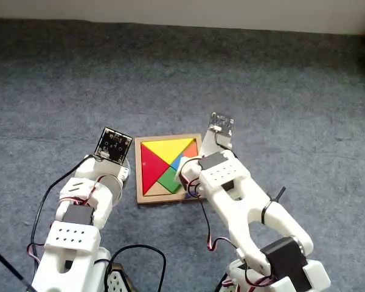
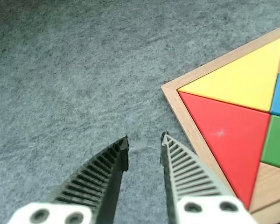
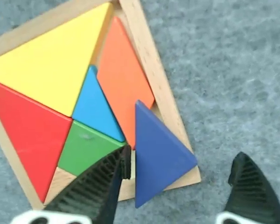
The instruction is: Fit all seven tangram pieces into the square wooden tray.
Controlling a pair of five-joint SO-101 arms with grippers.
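The square wooden tray (image 1: pixel 167 199) lies on grey carpet between the two arms. Inside it sit a yellow triangle (image 3: pixel 51 60), a red triangle (image 3: pixel 30 130), an orange parallelogram (image 3: pixel 123 79), a light blue triangle (image 3: pixel 95 109) and a green square (image 3: pixel 86 149). A dark blue triangle (image 3: pixel 156 156) lies tilted across the tray's rim (image 3: pixel 147 56) at one corner, mostly over the tray. My right gripper (image 3: pixel 183 163) hangs open above it, one finger at the triangle's edge. My left gripper (image 2: pixel 144 140) is open a little over bare carpet, just outside the tray's corner (image 2: pixel 183 112).
Bare wood (image 3: pixel 60 179) shows in the tray beside the green square. Carpet stretches all around the tray. Cables trail from both arm bases (image 1: pixel 140 249) at the near side. A pale wall edge (image 1: pixel 182 12) runs along the far side.
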